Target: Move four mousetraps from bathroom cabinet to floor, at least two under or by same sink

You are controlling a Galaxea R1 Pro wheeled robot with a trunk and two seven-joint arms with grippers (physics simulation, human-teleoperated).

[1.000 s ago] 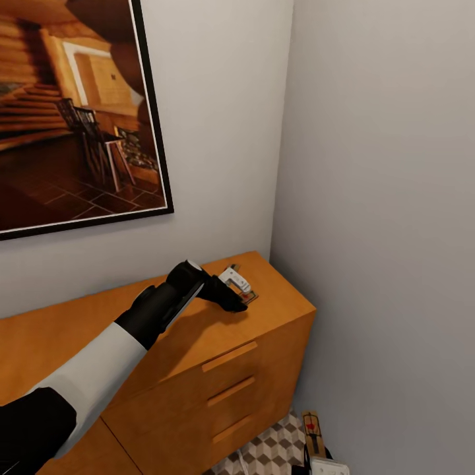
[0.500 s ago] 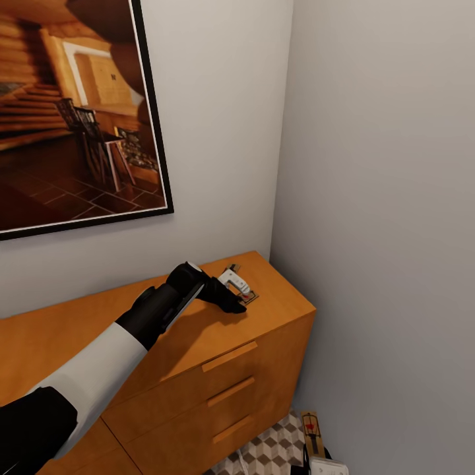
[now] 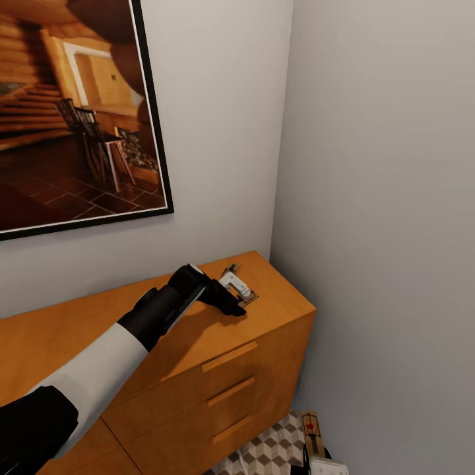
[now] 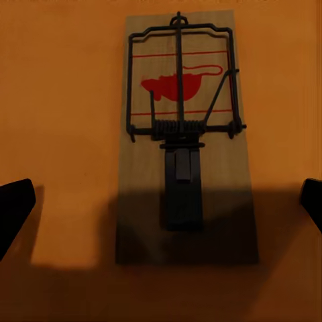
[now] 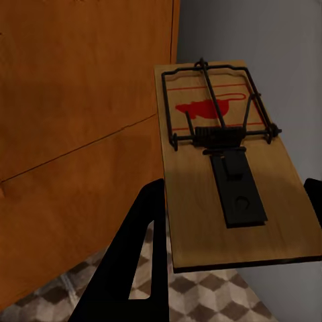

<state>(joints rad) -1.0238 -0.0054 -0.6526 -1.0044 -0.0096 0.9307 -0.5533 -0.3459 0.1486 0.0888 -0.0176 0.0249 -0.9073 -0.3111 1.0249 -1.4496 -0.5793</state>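
**Left arm poised over a trap on the cabinet; right arm carries another low by the floor**

Head view: the left arm reaches forward across the cabinet [image 3: 198, 343], wrist bent down, with the left gripper [image 3: 232, 298] over a mousetrap [image 3: 245, 295] lying flat on the wooden top near the wall corner. Low down beside the cabinet's end, a second mousetrap [image 3: 312, 427] stands above the cube-patterned bathroom floor [image 3: 264, 455].

Left wrist view: the cabinet-top trap [image 4: 184, 134] lies straight ahead between the jaws, which stand wide apart, their dark tips well clear of each long edge. It looks a light, stiff wooden plate with thin wire parts and a spring. I judge the bare long edges the place to pinch, keeping off the wire bar, which could bend or snap shut.

Right wrist view: the right gripper [image 5: 235, 221] is closed on the other trap [image 5: 225, 168], gripping across its near end, board tilted, cabinet side just beside it and floor tiles below.
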